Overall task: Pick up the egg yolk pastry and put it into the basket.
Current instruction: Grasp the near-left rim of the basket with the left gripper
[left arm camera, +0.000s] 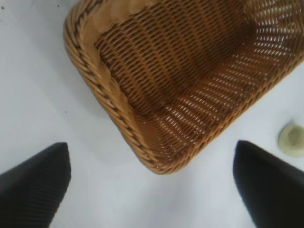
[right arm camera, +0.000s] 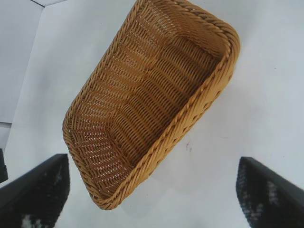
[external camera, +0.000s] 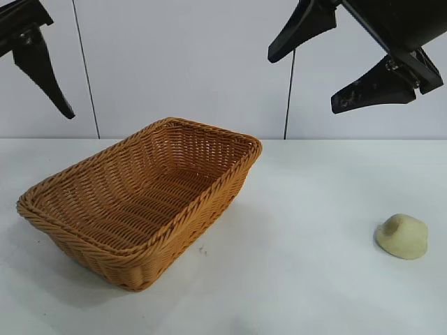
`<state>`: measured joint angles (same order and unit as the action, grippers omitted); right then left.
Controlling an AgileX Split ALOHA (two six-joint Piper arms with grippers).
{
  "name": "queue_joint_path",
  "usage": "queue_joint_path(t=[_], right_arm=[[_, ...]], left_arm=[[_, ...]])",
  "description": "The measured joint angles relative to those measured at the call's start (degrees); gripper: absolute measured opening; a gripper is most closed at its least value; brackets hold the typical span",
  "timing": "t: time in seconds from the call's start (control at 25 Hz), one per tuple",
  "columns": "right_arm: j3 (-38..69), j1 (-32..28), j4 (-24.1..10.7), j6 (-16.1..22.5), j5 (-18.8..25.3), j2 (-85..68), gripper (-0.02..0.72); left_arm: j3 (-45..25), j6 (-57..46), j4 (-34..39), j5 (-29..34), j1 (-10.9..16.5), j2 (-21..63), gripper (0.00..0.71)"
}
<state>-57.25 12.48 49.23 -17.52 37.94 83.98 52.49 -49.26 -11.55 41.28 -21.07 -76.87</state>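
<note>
Pastry [external camera: 402, 236] lies on the surface below my right tool [external camera: 328, 66], fingers apart; basket [external camera: 140, 199] empty, nothing done.

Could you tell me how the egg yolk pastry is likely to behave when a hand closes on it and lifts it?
The egg yolk pastry looks matte, so it probably won't slip much. It seems to sit flat-side down on the table, so it looks unlikely to roll. Its small size suggests it is light, and a pastry may dent under a hard squeeze.

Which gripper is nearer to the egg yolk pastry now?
Right. The right gripper hangs open above the egg yolk pastry; the left gripper is far across the basket.
</note>
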Motion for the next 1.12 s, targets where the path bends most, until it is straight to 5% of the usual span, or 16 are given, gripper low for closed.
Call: queue_joint_path(t=[0.52,1.12], right_arm=[[0.00,0.00,0.00,0.00,0.00,0.00,0.678],[0.00,0.00,0.00,0.00,0.05,0.00,0.678]], left_arm=[[-0.52,-11.71,0.24,-1.92,0.00,-14.19,0.667],[-0.52,-17.47,0.30,-11.63,-0.21,-25.57,0.667]])
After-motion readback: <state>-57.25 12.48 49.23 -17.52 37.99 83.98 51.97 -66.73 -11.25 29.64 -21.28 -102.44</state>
